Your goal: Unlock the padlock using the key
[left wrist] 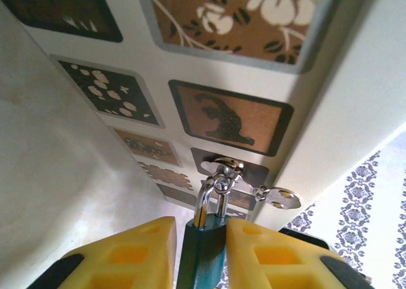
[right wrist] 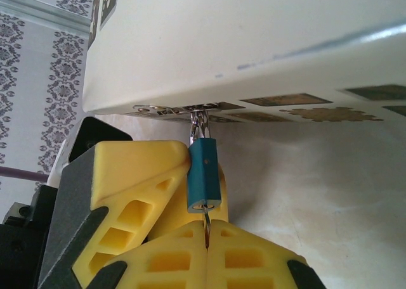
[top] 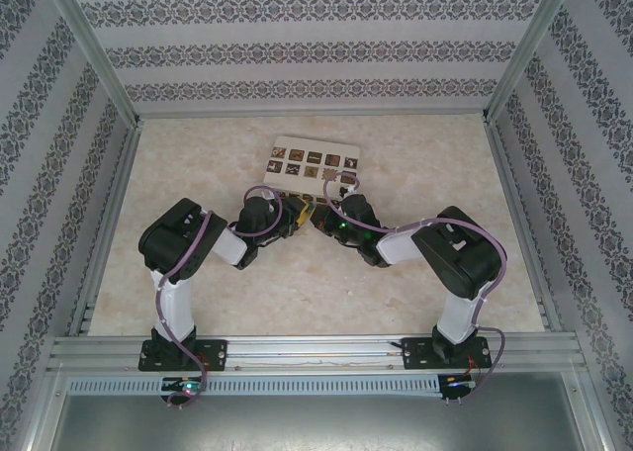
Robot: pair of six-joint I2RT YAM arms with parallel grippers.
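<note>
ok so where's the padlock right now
In the left wrist view the padlock sits bottom centre between the left gripper's fingers, its shackle hooked through the cream box's latch.

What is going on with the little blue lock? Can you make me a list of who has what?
padlock: blue, hooked by its shackle to the silver clasp on the cream box
left gripper: closing on the padlock's body
right gripper: shut on the key, right under the padlock
key: thin metal, tip in the padlock's bottom
box: dark square pictures on it, lying on the table
unlocked yet: cannot tell
</note>
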